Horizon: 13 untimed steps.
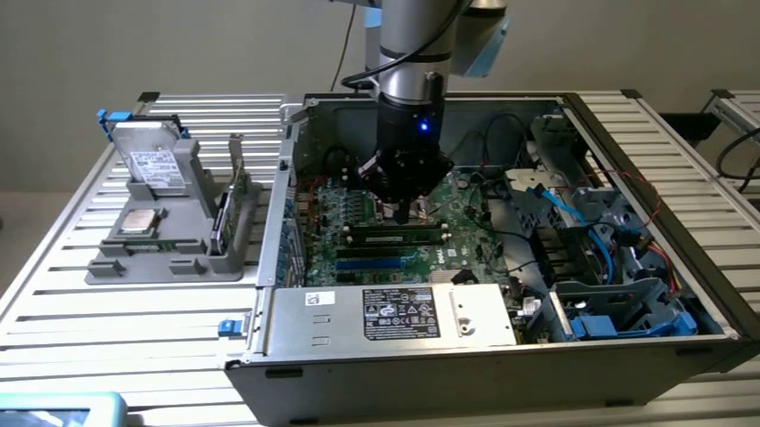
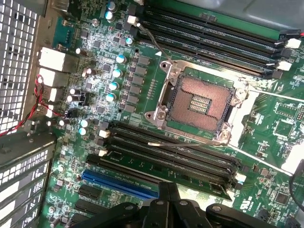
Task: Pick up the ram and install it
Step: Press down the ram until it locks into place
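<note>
In the exterior view the ram [image 1: 398,237], a slim green stick with dark chips, sits lengthwise in a memory slot on the motherboard [image 1: 356,213] inside the open computer case. My gripper [image 1: 405,215] hangs straight down just above and behind it, shut, with nothing visible between its fingers. In the wrist view the shut gripper [image 2: 168,191] stands over the black memory slots [image 2: 175,156] beside the bare CPU socket [image 2: 197,104]. I cannot tell there which slot holds the stick.
A grey holder [image 1: 166,253] on the slatted table at the exterior view's left carries a hard drive [image 1: 155,165], a processor [image 1: 141,221] and an upright green card [image 1: 244,191]. Case walls, a drive cage [image 1: 618,307], blue cables [image 1: 570,213] and the power supply [image 1: 392,311] surround the board.
</note>
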### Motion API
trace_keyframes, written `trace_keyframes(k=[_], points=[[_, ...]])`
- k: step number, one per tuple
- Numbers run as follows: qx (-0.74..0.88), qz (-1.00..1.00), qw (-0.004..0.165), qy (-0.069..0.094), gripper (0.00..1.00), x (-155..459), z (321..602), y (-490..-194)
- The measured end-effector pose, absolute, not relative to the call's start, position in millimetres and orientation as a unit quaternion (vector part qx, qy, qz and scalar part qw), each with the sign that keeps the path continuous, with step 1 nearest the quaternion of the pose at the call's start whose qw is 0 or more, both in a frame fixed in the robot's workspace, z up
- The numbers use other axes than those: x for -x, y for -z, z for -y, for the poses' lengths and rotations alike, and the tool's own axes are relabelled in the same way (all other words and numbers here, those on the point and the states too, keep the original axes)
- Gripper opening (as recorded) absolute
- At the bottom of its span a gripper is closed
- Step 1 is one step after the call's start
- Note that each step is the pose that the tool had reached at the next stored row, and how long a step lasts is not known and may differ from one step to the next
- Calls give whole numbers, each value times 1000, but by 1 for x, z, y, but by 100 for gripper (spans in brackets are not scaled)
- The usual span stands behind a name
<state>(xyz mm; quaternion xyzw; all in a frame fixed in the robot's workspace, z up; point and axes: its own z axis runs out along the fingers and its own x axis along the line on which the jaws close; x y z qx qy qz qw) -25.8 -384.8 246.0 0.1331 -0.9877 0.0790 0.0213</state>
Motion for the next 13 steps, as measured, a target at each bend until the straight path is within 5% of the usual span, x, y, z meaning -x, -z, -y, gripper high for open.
trace_keyframes(k=[13], points=[[-69, 994, 13, -79, 11, 26, 385, -246]])
